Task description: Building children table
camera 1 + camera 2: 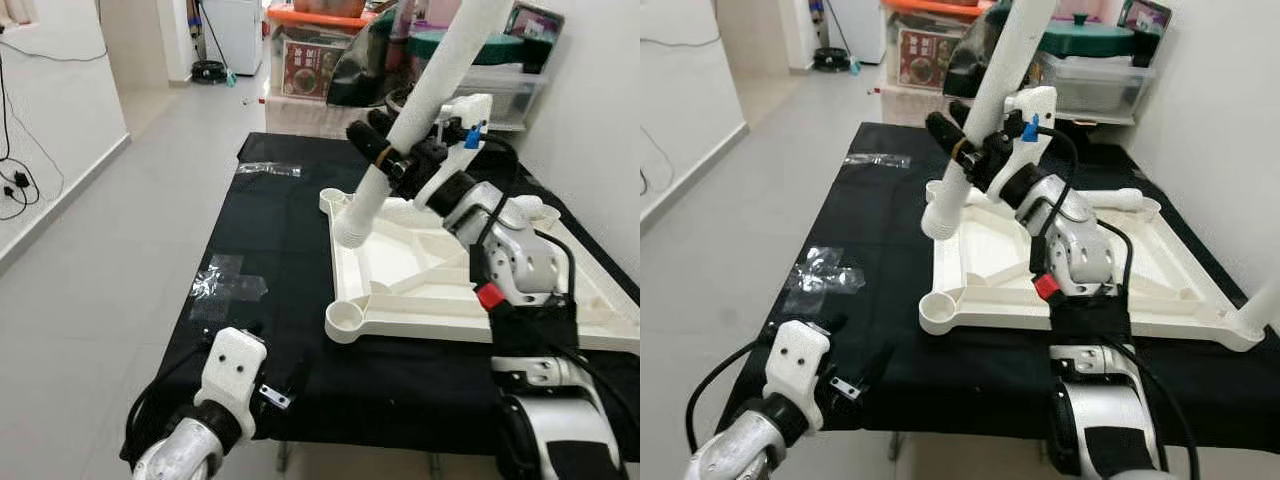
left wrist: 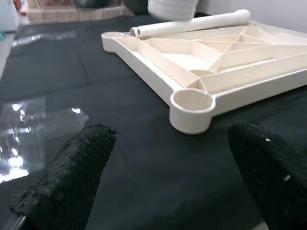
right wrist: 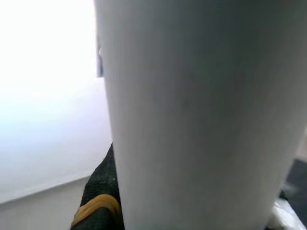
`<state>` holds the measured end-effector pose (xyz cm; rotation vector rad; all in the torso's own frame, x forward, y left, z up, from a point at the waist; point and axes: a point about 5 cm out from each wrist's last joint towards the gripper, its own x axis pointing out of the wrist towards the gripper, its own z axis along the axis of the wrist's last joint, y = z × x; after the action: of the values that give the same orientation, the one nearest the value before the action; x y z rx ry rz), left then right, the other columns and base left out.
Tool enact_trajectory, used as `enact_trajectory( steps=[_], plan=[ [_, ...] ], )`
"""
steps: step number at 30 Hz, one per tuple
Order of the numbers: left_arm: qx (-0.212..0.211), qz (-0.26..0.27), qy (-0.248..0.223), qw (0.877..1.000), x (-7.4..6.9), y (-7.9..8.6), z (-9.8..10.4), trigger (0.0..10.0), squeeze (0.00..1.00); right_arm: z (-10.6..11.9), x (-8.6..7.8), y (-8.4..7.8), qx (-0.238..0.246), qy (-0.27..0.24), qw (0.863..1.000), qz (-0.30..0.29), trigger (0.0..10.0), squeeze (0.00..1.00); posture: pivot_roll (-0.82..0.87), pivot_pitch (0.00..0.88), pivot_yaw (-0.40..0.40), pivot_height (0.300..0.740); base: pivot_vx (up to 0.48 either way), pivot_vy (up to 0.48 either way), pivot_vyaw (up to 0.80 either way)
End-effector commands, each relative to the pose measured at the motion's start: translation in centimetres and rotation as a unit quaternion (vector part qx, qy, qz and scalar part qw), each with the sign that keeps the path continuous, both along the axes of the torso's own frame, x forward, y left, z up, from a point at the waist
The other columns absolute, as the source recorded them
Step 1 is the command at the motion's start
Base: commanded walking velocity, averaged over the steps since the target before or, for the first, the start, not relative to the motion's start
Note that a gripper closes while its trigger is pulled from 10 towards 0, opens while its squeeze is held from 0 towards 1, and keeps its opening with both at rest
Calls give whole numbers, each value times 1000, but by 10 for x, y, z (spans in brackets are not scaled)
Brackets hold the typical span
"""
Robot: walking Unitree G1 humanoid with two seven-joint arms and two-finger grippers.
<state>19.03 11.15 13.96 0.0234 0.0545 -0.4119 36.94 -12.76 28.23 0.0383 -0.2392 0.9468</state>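
An upside-down cream plastic tabletop [image 1: 400,275] lies on the black cloth, with round leg sockets at its corners; the near-left socket [image 1: 346,322] gapes. My right gripper [image 1: 385,150] is shut on a long white table leg [image 1: 425,95], held tilted, its lower end [image 1: 352,230] hovering over the tabletop's left rim. The leg [image 3: 192,115] sits close in the right wrist view. Another white leg [image 2: 192,24] lies along the tabletop's far edge. My left gripper [image 2: 158,177] is open, low over the cloth just short of the near-left socket [image 2: 192,103].
The black cloth [image 1: 270,260] covers a low platform, with clear tape patches [image 1: 228,280] on its left part. Grey floor lies to the left. Boxes and plastic bins [image 1: 320,60] stand behind; a white wall runs along the right.
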Motion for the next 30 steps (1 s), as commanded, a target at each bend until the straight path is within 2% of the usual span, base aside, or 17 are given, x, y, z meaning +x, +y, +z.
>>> enact_trajectory(
  steps=[1,2,3,5,9,12,18,22,30],
  plan=[
    [-3,-10,6,1000,-8,-2,1,10000,0,-7,3,9,-58,-3,997,60,10000,0,127,106,-127,740,0,0,0],
    [-10,-12,10,1000,-12,-5,2,10000,0,-11,4,10,-66,-2,993,95,10000,0,140,112,-136,740,0,0,0],
    [-10,-12,10,1000,-12,-5,2,10000,0,-11,4,10,-66,-2,993,95,10000,0,140,112,-136,740,0,0,0],
    [-19,-15,12,1000,-18,-10,6,10000,0,-16,4,7,-69,4,988,136,10000,0,160,138,-141,740,0,0,0],
    [-21,-18,13,1000,-23,-12,9,10000,0,-17,6,2,-68,15,984,164,10000,0,153,147,-132,740,0,0,0],
    [-21,-20,15,999,-27,-11,11,10000,0,-9,8,-2,-58,10,981,183,10000,0,157,185,-129,740,0,0,0],
    [-21,-19,22,999,-31,-9,11,10000,0,-2,9,-7,-56,6,978,200,10000,0,161,193,-135,740,0,0,0],
    [-15,-14,31,999,-38,-5,12,10000,0,-7,8,-12,-71,2,972,224,10000,0,180,212,-128,740,0,0,0],
    [-10,-11,37,999,-40,-1,12,10000,0,-13,5,-12,-74,1,966,249,10000,0,191,218,-114,740,0,0,0]
  ],
)
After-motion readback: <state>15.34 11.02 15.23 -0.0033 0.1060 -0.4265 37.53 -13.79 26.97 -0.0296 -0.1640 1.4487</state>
